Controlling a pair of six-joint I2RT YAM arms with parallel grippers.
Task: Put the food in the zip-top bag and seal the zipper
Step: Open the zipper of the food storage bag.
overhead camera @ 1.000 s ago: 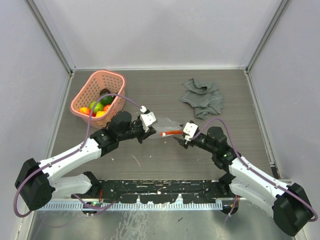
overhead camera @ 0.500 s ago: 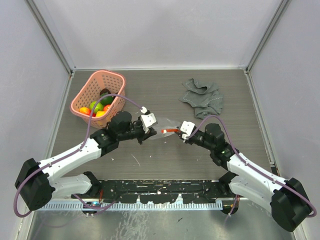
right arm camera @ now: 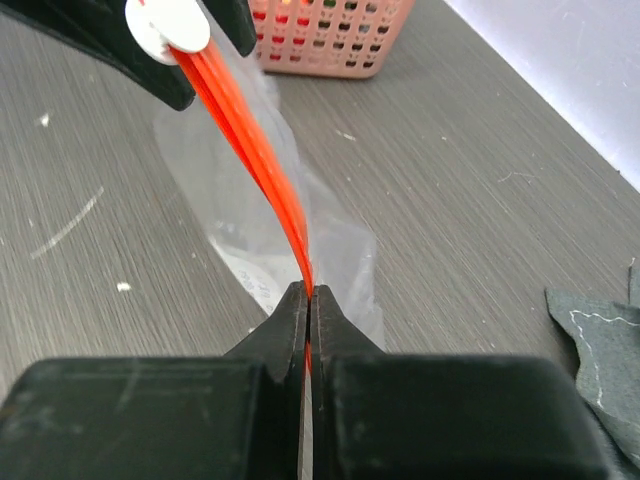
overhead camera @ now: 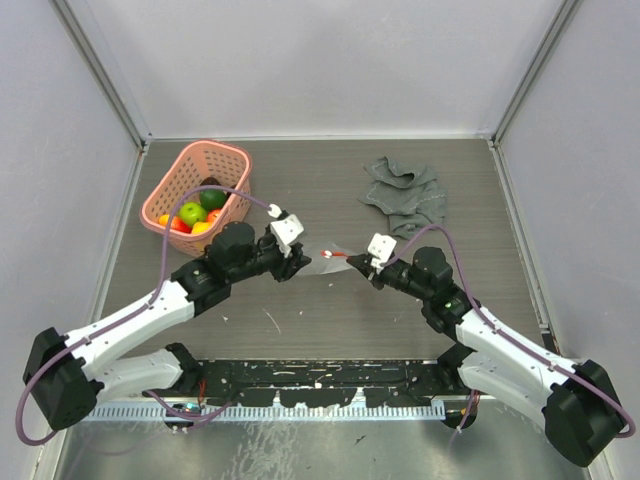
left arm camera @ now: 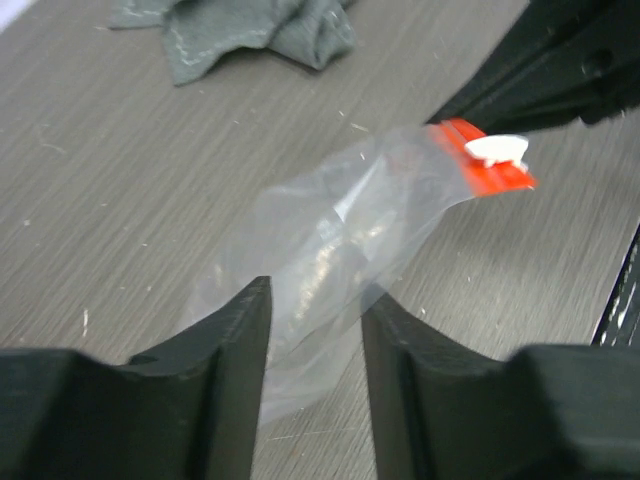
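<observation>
Right wrist view: right hand (right arm camera: 308, 295) pinches the zipper (right arm camera: 250, 140) mid-tabletop, left hand (left arm camera: 317, 297) stands parted, not gripping the zip-top bag (left arm camera: 330, 240), so one-sided pulling may drag the pouch unopened; food (overhead camera: 193, 212) sits in the far-left basket (overhead camera: 215, 146).

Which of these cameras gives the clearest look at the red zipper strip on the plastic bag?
The right wrist view: the zipper runs sharp and close from the right arm's shut jaws up to its white slider. The left wrist view shows only its blurred end; the top view, a tiny red sliver.
</observation>
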